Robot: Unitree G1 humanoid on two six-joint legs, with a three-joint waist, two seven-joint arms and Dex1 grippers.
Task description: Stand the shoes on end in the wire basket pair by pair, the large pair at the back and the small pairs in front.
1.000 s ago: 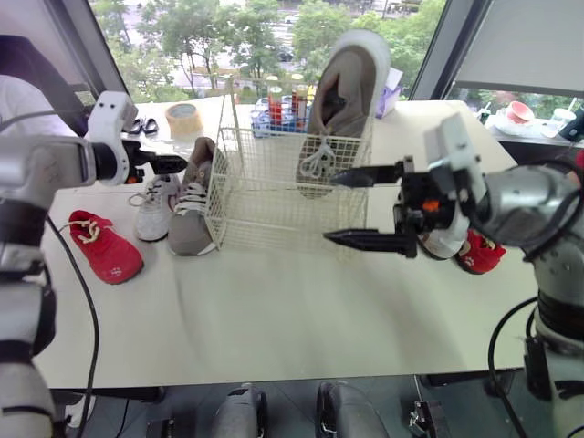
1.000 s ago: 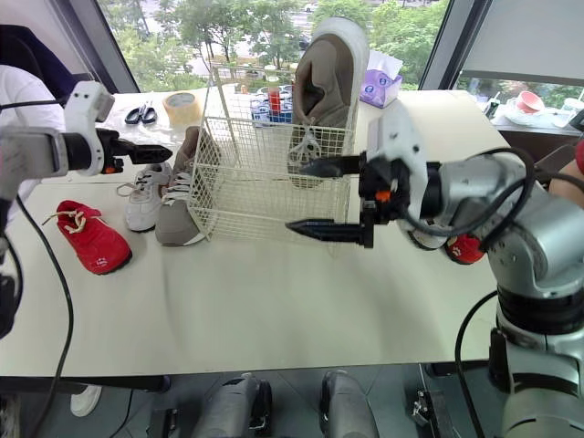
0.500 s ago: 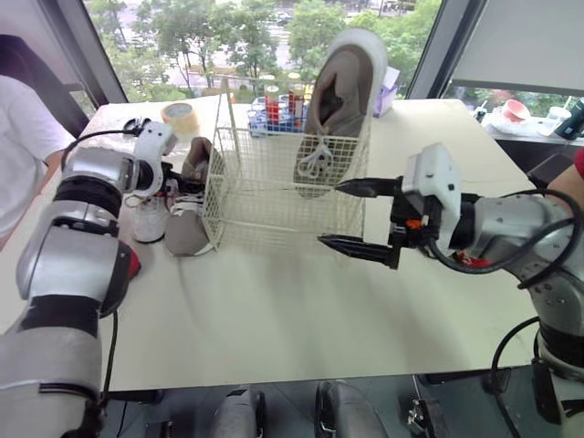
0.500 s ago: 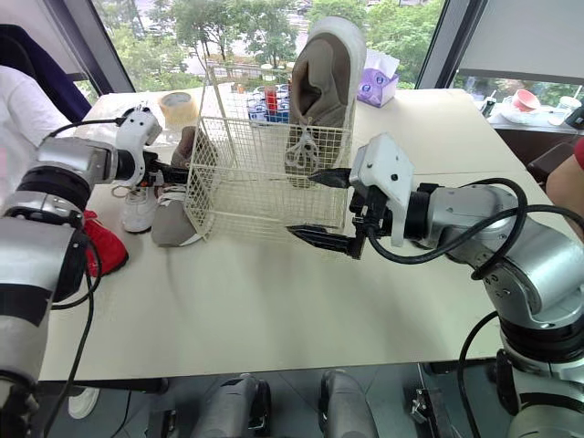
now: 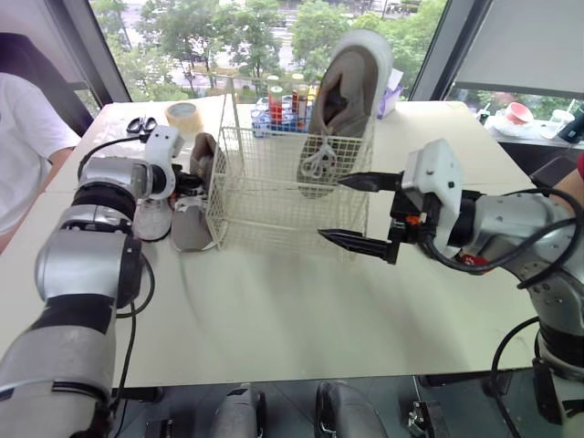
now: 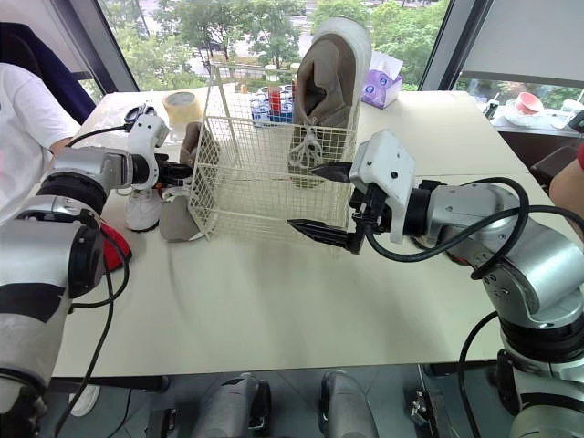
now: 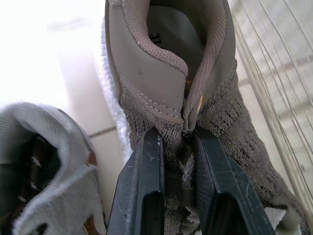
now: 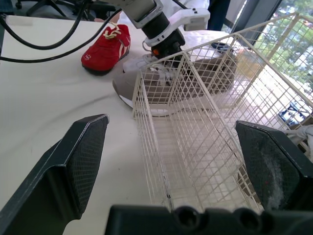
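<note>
A large tan shoe (image 5: pixel 349 87) stands on end at the back right of the white wire basket (image 5: pixel 274 196). Its mate, a second tan shoe (image 5: pixel 193 214), lies on the table just left of the basket. My left gripper (image 7: pixel 176 144) is shut on that shoe's tongue and laces, seen close up in the left wrist view. A small white shoe (image 5: pixel 152 219) lies beside it. One red shoe (image 8: pixel 105 46) lies further left, another (image 5: pixel 472 262) behind my right arm. My right gripper (image 5: pixel 354 212) hovers open at the basket's front right corner, holding nothing.
A tape roll (image 5: pixel 185 117), scissors (image 5: pixel 141 125) and a blue tray of bottles (image 5: pixel 283 105) sit behind the basket. A tissue box (image 6: pixel 381 82) is at the back right. A person in a white shirt (image 5: pixel 23 137) sits at the table's left edge.
My left gripper reached in from the left to the lying tan shoe and closed on its tongue. The right gripper drifted slightly left and stayed open.
</note>
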